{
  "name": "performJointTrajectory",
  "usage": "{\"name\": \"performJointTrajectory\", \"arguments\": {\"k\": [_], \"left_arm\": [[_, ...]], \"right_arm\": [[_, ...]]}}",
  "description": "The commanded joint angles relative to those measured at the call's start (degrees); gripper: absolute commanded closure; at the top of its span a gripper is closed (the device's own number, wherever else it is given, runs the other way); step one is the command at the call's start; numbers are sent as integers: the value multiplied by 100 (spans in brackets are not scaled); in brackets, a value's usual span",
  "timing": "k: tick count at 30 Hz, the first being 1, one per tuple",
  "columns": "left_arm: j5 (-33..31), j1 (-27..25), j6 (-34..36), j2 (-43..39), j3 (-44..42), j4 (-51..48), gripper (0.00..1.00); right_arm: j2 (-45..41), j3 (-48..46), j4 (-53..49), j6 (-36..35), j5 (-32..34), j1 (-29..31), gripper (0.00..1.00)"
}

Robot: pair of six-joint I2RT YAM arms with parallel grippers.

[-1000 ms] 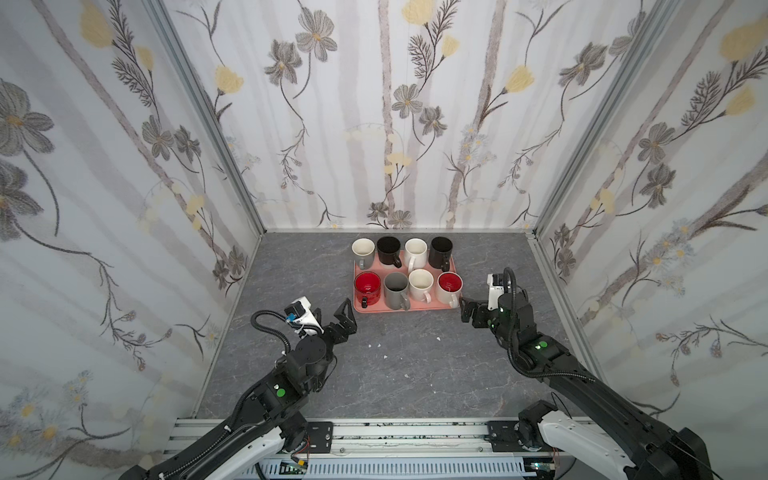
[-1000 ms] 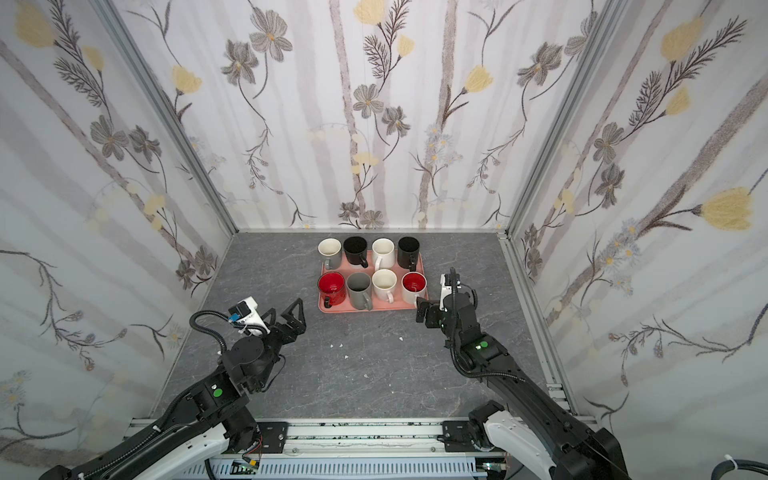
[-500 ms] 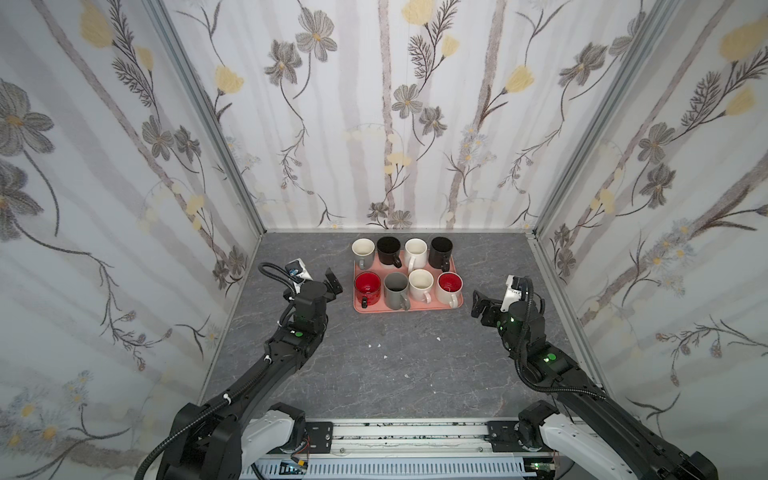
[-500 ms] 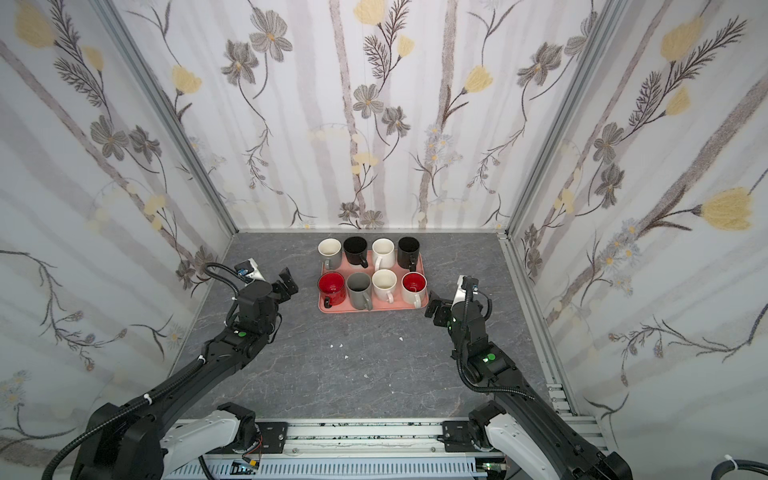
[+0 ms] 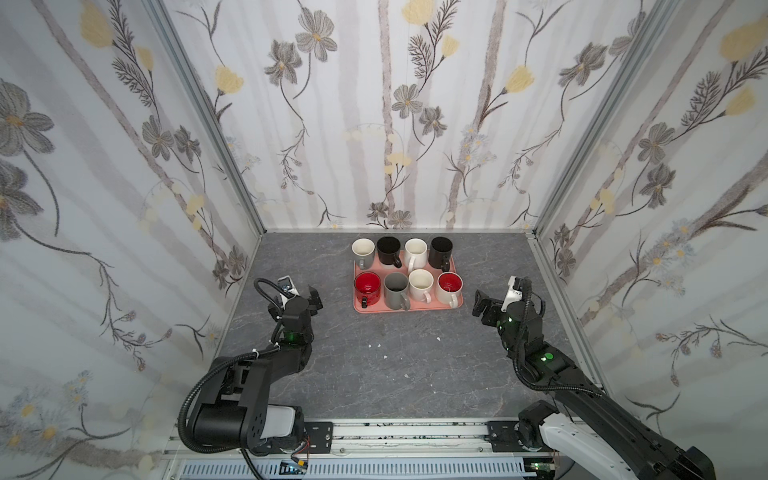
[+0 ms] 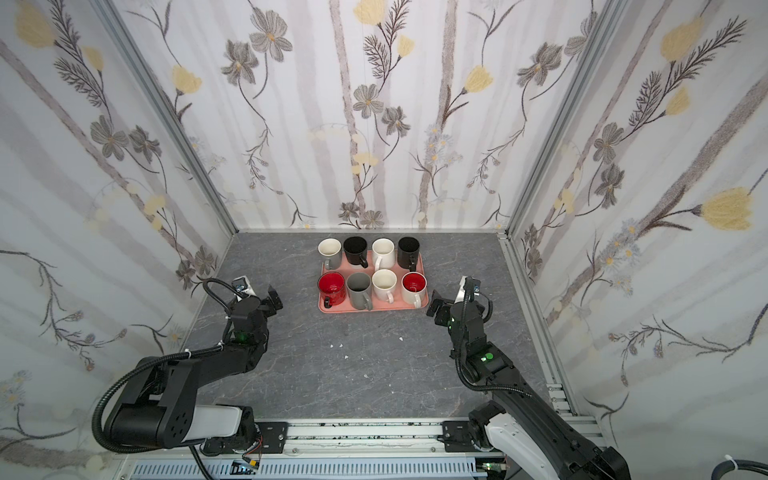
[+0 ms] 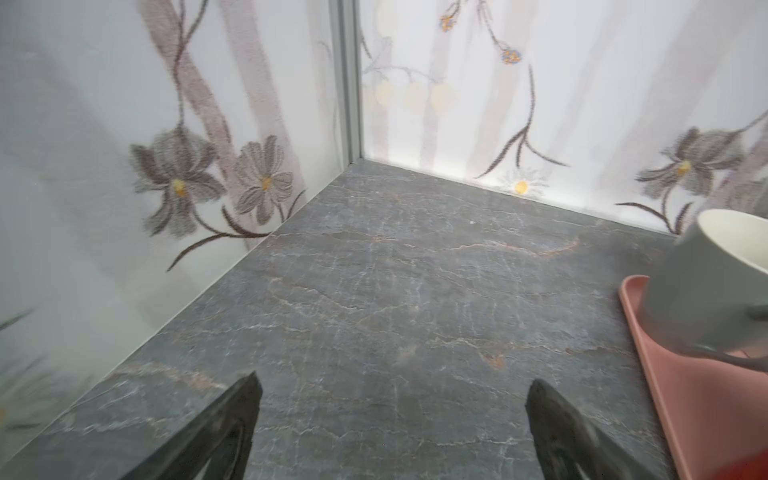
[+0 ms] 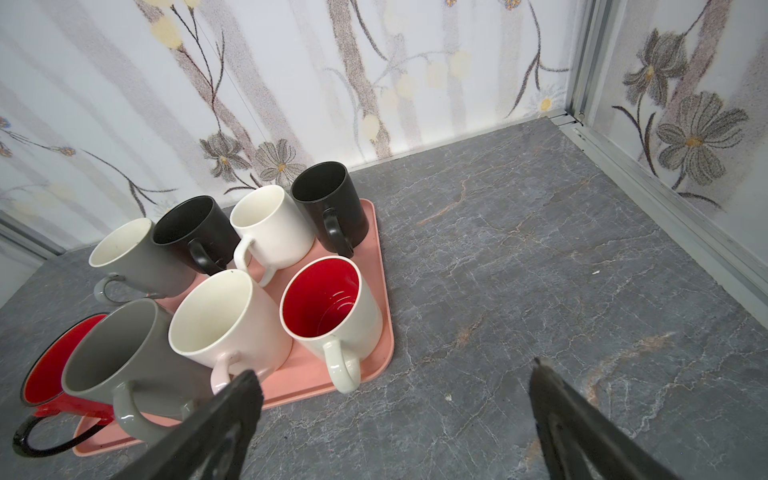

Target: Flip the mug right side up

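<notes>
**Eight mugs upright on tray, both grippers empty**

Mugs (image 6: 384,282): two rows of four on pink tray (image 5: 432,306), toward the back wall of the surface (image 5: 374,365), about mid-width. Every mouth facing up in both top views. Handles mostly toward the robot.

Back row, left to right:
- grey-cream mug (image 5: 363,249)
- black mug (image 5: 388,249)
- white mug (image 5: 415,251)
- second black mug (image 5: 440,249)

Front row, left to right:
- red mug (image 5: 367,286)
- grey mug (image 5: 395,286)
- second white mug (image 5: 420,282)
- white-red mug (image 5: 449,286)

Left gripper (image 5: 309,298): jaws spread wide, nothing held. Left of tray and clearly apart from it, roughly level with the front row. Same story from left wrist view (image 7: 395,380): only bare surface between the jaws, with the tray edge and grey-cream mug off to one side of the frame.

Right gripper (image 5: 482,303): also spread wide, nothing held. Near tray's front right corner, not touching. From right wrist view (image 8: 394,368): all eight mugs ahead, white-red mug nearest, none gripped.
</notes>
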Motion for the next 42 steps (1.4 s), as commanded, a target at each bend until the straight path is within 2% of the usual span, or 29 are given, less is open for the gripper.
{"name": "performJointTrajectory", "arguments": {"k": [1,5,6,9,11,12,13,15,18,19,25,29,32,37,40,42], "left_arm": [[482,98,273,318,-88,1138,0],[820,126,357,864,-161,1861,0],[969,174,270,824,-60,1538,0],[1501,404,173,877,-199,1762,0],[1279,375,174,1165,-723,3057,0],[901,366,-46,996,-770,2903,0],[553,370,-91,1103,-792,3147,0],[481,363,-142,1013,-661,2752,0],[357,257,-24,1062,-566,2659,0],[344,249,-5,1093,-578,2756,0],[350,248,-12,1080,-568,2713,0],[354,248,-17,1078,-563,2692,0],[356,248,-15,1077,-561,2704,0],[355,249,-11,1078,-562,2696,0],[359,248,-12,1070,-568,2700,0],[362,248,-5,1073,-561,2694,0]], "right_arm": [[-39,-61,361,-47,171,-14,0],[-96,-99,482,-166,148,-37,0],[-113,-113,510,-223,145,-36,0],[-141,-165,652,-354,119,-49,0],[-150,-231,820,-484,90,-64,0],[-150,-279,909,-542,171,-74,0],[-158,-352,1063,-673,280,-79,0],[-191,-519,1482,-973,720,-144,0],[-172,-910,2399,-1923,983,-411,0],[-139,-1048,2662,-2048,991,-564,0],[739,-1858,4479,-2138,155,-1692,0],[1749,-2276,6375,-2128,-506,-2076,0],[2270,-2206,6726,-2299,-871,-2257,0],[3030,-2171,7233,-1890,-1275,-2704,0],[3671,-2203,7830,-1794,-1248,-2743,0],[3941,-2162,8211,-1956,-1557,-2746,0]]}}
